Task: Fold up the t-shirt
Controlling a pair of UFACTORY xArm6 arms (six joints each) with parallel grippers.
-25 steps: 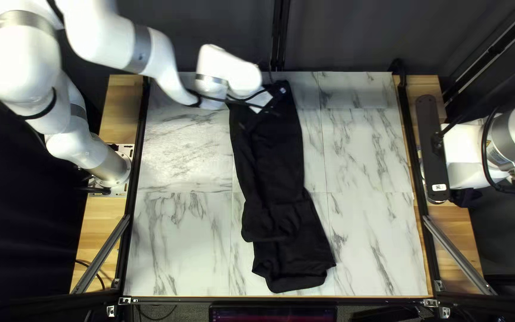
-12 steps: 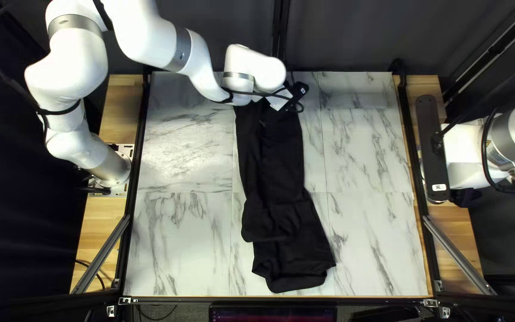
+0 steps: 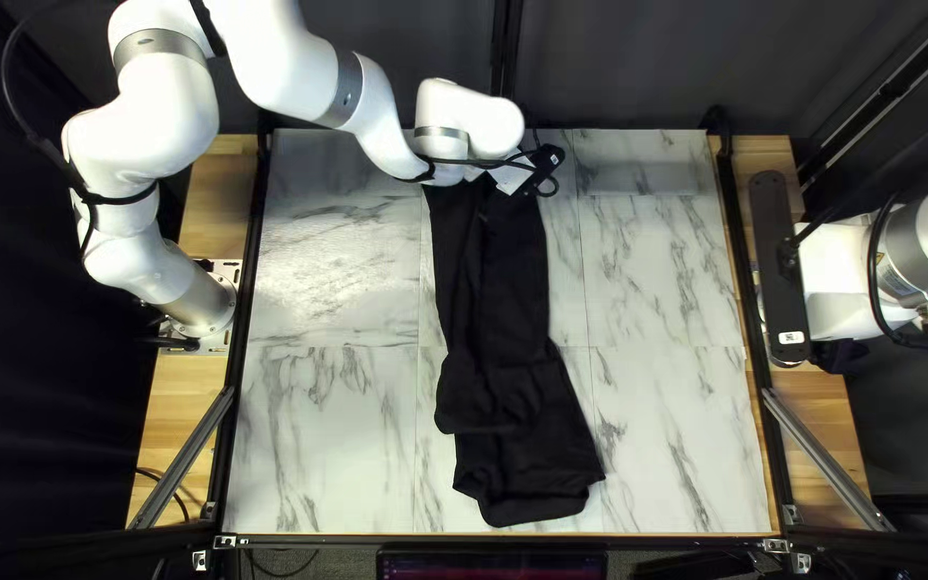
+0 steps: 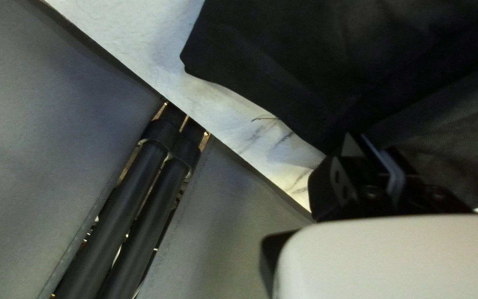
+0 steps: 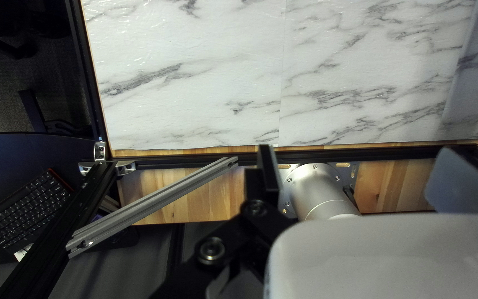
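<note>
Black t-shirt (image 3: 507,312) lies near to far on the table (image 3: 324,430). My left tool (image 4: 358,139) pinches its far end; my right tool (image 5: 358,150) stands wide. Step: likely lengthwise fold. Next: align edges, release.

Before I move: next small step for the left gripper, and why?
I'd probably lift the left gripper slightly to test for a hold: it sits right at the edge of the t-shirt, and no view settles whether it has a pinch.

There are one black t-shirt (image 3: 505,290), two white arms (image 3: 303,77) and one keyboard (image 5: 22,209).
</note>
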